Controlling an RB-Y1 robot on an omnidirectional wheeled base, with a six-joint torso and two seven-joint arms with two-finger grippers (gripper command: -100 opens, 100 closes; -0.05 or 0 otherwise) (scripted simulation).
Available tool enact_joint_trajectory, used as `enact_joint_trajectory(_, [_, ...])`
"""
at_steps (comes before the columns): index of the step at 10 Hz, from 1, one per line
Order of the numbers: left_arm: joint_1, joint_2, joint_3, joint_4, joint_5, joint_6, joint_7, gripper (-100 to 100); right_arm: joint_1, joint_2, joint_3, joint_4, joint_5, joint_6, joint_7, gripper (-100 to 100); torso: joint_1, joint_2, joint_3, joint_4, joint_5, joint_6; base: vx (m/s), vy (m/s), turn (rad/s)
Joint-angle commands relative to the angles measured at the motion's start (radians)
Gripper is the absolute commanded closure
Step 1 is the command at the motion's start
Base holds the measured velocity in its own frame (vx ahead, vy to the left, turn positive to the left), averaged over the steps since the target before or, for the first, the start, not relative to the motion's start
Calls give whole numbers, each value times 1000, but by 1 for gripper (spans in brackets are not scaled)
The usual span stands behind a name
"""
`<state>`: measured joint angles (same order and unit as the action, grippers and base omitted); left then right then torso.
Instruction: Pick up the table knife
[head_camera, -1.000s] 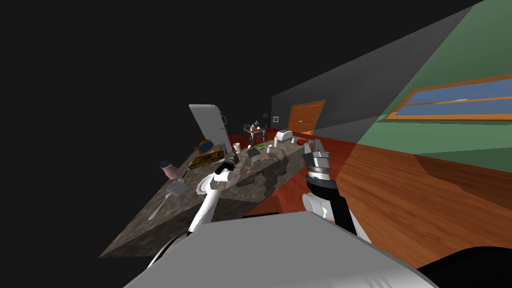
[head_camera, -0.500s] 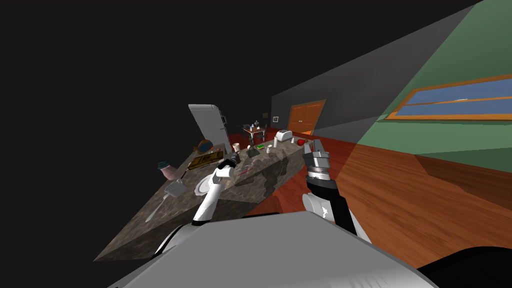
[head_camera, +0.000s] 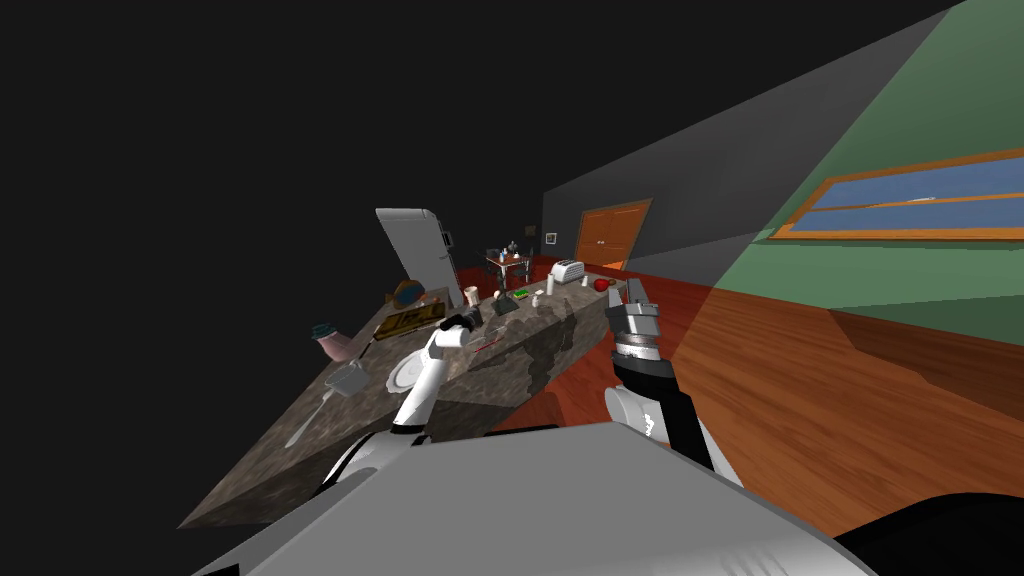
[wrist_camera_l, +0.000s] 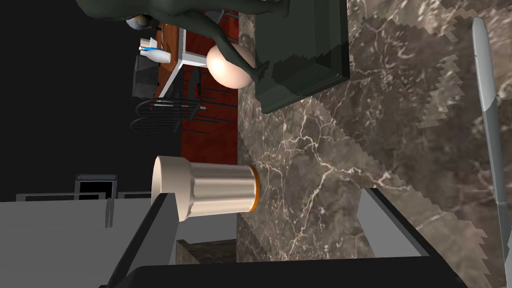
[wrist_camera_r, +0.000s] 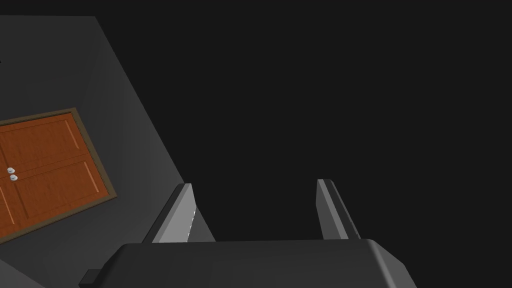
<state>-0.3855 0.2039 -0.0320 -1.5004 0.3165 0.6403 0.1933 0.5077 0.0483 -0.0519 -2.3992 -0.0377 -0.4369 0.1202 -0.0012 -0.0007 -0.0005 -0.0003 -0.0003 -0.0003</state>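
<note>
Since second ago we shifted slightly along counter (head_camera: 520, 350). Left gripper (wrist_camera_l: 268, 195) wide open, empty; table knife (wrist_camera_l: 487, 125) flat on marble, just outside one finger. Grasp not begun. Right gripper (wrist_camera_r: 254, 183) open, idle.

One finger of the left gripper (wrist_camera_l: 272, 220) is covering a corner of the rim of a metal cup (wrist_camera_l: 210, 190); beyond the other finger, the table knife (wrist_camera_l: 487, 125) is running off the picture's edge, its handle end being cut away; ahead of the claw, a dark figurine (wrist_camera_l: 300, 45) is being cropped above its base, its leg hiding part of a pale egg-shaped thing (wrist_camera_l: 227, 67).
</note>
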Motion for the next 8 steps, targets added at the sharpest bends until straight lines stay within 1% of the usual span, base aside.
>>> enact_joint_trajectory(1, [-22,-1,1,28,2,48,11,-100,0,0,0,0,0,0,0,0,0,0,0,0,0,0,13,-19,-4])
enact_joint_trajectory(2, [-68,2,6,74,11,76,30,-100,0,0,0,0,0,0,0,0,0,0,0,0,0,0,11,-23,-8])
enact_joint_trajectory(3, [-68,2,6,79,11,100,30,-100,0,0,0,0,0,0,0,0,0,0,0,0,0,0,11,-21,-6])
enact_joint_trajectory(4, [-68,2,6,79,11,113,30,-100,0,0,0,0,0,0,0,0,0,0,0,0,0,0,8,-10,0])
enact_joint_trajectory(5, [-112,5,11,123,18,154,50,-100,0,0,0,0,0,0,0,0,0,0,0,0,0,0,15,-16,-9])
enact_joint_trajectory(6, [-112,5,11,131,18,178,50,-100,0,0,0,0,0,0,0,0,0,0,0,0,0,0,12,-17,-7])
enact_joint_trajectory(7, [-155,8,16,176,25,204,71,-100,0,0,0,0,0,0,0,0,0,0,0,0,0,0,13,-24,-8])
enact_joint_trajectory(8, [-155,8,16,183,25,234,71,-100,0,0,0,0,0,0,0,0,0,0,0,0,0,0,13,-21,-9])
